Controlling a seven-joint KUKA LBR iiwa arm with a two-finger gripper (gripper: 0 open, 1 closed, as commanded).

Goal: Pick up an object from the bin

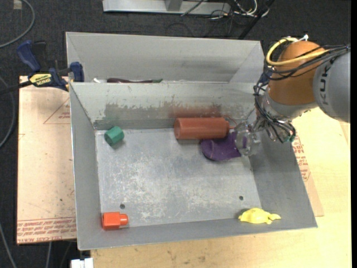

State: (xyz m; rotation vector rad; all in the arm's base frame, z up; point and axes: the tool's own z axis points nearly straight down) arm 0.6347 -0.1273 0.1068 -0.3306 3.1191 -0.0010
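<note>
Purple soft lump (219,149) lies right of centre in the bin (167,200), touching a red-brown cylinder (201,128). Gripper (245,140) sits at the lump's right edge; whether it is released or clenched cannot be told. Recommendation: centre over the lump, clear of cylinder and side wall, before closing.

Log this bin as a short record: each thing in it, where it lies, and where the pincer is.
bin: grey metal, a few loose things spread apart
pincer: low at the right side, right next to the purple lump
purple lump: right of middle, against the front of the cylinder
cylinder: red-brown, lying on its side along the back wall
green block: back left
orange block: front left corner
yellow lump: front right corner
</note>
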